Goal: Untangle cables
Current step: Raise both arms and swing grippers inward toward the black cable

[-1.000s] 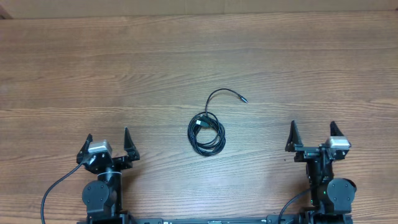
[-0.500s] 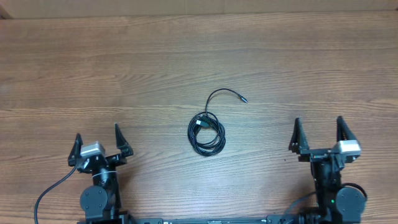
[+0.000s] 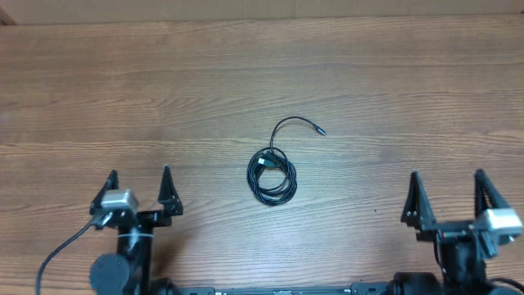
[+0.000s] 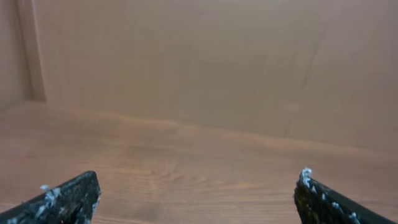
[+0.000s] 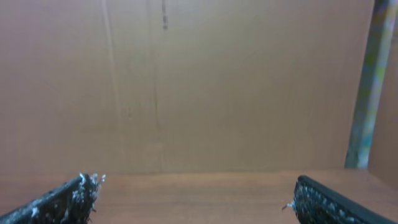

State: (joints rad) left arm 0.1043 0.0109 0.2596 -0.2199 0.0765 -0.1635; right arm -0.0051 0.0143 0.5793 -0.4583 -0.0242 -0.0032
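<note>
Jaws wide, far from cables (image 3: pixel 264 162)

Worktop (image 3: pixel 262 74): brown wood-grain surface, smooth, low sheen. Cables (image 3: pixel 272 176): black cords with a smooth, faintly glossy sheath. Left tool (image 3: pixel 139 172) and right tool (image 3: pixel 446 174): matt black, plastic-looking fingers (image 4: pixel 71 196), tips rough and flecked with whitish scuffs in both wrist views.
</note>
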